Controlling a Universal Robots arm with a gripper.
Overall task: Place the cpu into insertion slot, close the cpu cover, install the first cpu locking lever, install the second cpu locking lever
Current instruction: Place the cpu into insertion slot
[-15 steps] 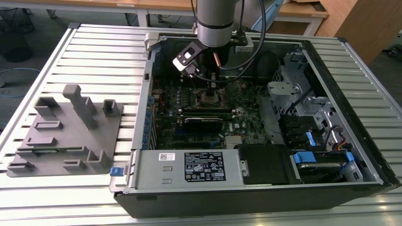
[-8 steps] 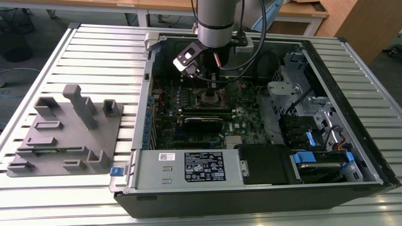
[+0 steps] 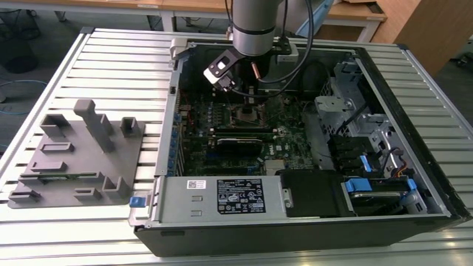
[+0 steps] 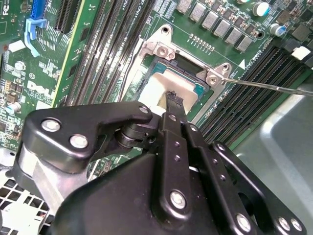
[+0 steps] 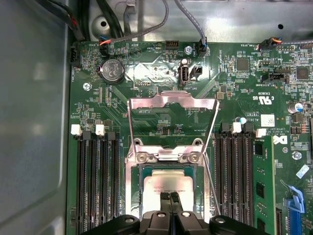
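Hanging over the insertion slot [image 3: 247, 115], just above the middle of the exterior view, the gripper [image 5: 171, 199] had its fingers pressed together on nothing. The cpu [image 5: 164, 185] lay flat in the slot directly beneath the tips. The cpu cover [image 5: 172, 100] stood swung open beyond its hinges, on the side away from the gripper.

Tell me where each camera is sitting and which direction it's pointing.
Exterior view: off the arm, high over the open computer case, looking down into it; the arm shows.
First wrist view: on the arm, facing the motherboard; the shut gripper shows, tips at the cpu.
Second wrist view: on the arm, looking past the gripper at the cpu.
Both wrist views share the gripper, the cpu and the insertion slot.
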